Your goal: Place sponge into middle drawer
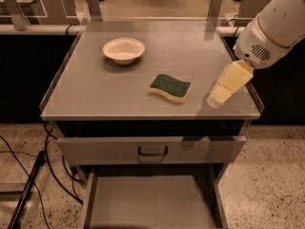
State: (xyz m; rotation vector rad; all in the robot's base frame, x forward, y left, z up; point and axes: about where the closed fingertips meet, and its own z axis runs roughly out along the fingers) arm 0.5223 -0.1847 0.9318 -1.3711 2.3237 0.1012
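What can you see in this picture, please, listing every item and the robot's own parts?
sponge: one, dark green over pale yellow, on the cabinet top, right of centre
bowl: one, white, back left of the top
cabinet top: one, grey
handled drawer: one, grey, under the top
middle drawer: one, grey, pulled out, lowest
cables: black, floor at left
arm: one, white, upper right
tool: one, pale yellow, right of the sponge, apart

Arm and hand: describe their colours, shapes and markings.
The arm is a bulky, rounded white shell with a thin tan ring line and a patch of small dark vent holes. The hand is pale yellow, blocky and tapers to a lighter tip; it sits right of the sponge.
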